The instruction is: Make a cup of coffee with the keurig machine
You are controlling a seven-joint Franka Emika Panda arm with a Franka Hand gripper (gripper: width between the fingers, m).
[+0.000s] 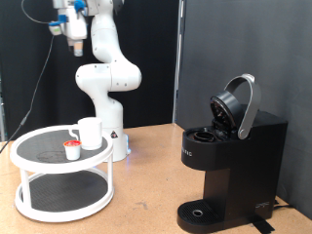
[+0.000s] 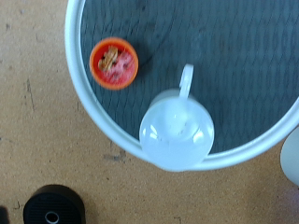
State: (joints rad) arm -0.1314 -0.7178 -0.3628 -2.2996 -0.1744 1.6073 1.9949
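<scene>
The gripper (image 1: 74,41), raised high at eleven o'clock, is seen too small for its opening to be told; nothing is held. The cup (image 1: 89,133), judged rigid, glossy and breakable, stands at the table (image 1: 39,172) rim; its handle (image 2: 185,78) offers purchase. The keurig machine (image 1: 230,166) stands lid-open at four o'clock, well apart.

The white arm (image 1: 102,68) stands upright at the worktop's far edge, toward the exterior view's left, elbow bent. Its gripper (image 1: 74,43) hangs high at the top-left, fingers pointing down.
</scene>
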